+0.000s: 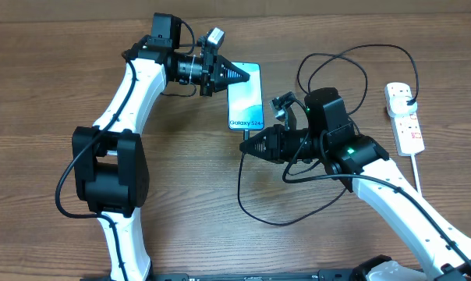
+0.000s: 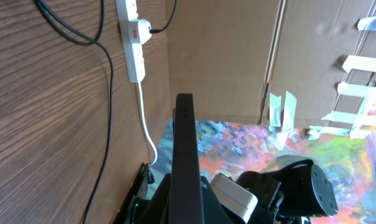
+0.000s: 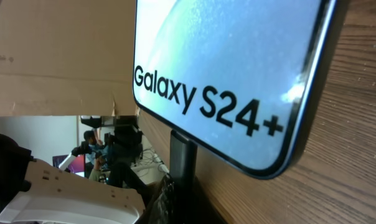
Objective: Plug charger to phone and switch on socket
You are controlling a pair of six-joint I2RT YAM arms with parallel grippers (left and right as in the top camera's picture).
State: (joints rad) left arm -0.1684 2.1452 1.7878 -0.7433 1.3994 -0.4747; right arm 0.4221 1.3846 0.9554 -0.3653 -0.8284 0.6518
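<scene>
Right gripper [image 3: 182, 155] jaws look pinched on plug end of thin black charger cable [image 1: 241, 187], at bottom edge of slim blue-screened Galaxy S24+ smartphone [image 3: 238, 62], held up in the air. Left gripper [image 1: 243, 74] closed at its top edge. Cable limp, so hold the stiff plug. Phone likely slick.

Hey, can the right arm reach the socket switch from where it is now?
Probably yes: the socket lies on the right gripper arm's side, bare table between, only charger loops nearby.
</scene>
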